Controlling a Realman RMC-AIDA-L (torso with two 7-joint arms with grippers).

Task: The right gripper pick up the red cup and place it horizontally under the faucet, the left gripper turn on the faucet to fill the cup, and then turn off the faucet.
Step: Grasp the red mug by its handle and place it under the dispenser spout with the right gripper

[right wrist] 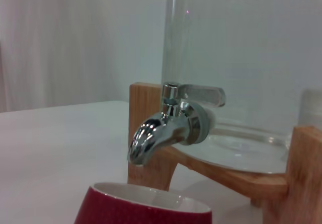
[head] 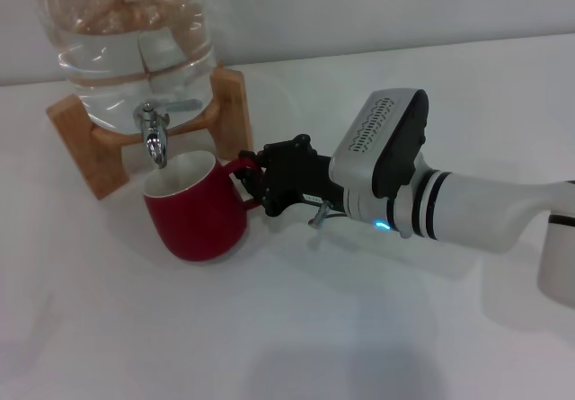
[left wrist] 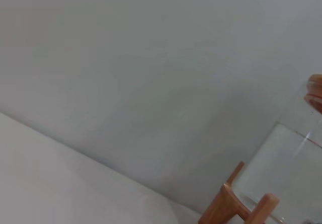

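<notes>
The red cup (head: 198, 216) is held mouth up, a little tilted, just over the white table directly below the faucet (head: 154, 135). Its off-white inside shows. My right gripper (head: 254, 182) reaches in from the right and is shut on the cup's loop handle. In the right wrist view the chrome faucet (right wrist: 166, 128) hangs just above the red cup's rim (right wrist: 143, 209), with its flat lever pointing sideways and no water running. My left gripper is out of view.
The clear water jar (head: 126, 31) rests on a wooden stand (head: 81, 139) at the back left. The left wrist view shows only the wall, the table, the jar (left wrist: 287, 168) and a stand leg (left wrist: 226, 206). White table (head: 314, 328) spreads in front.
</notes>
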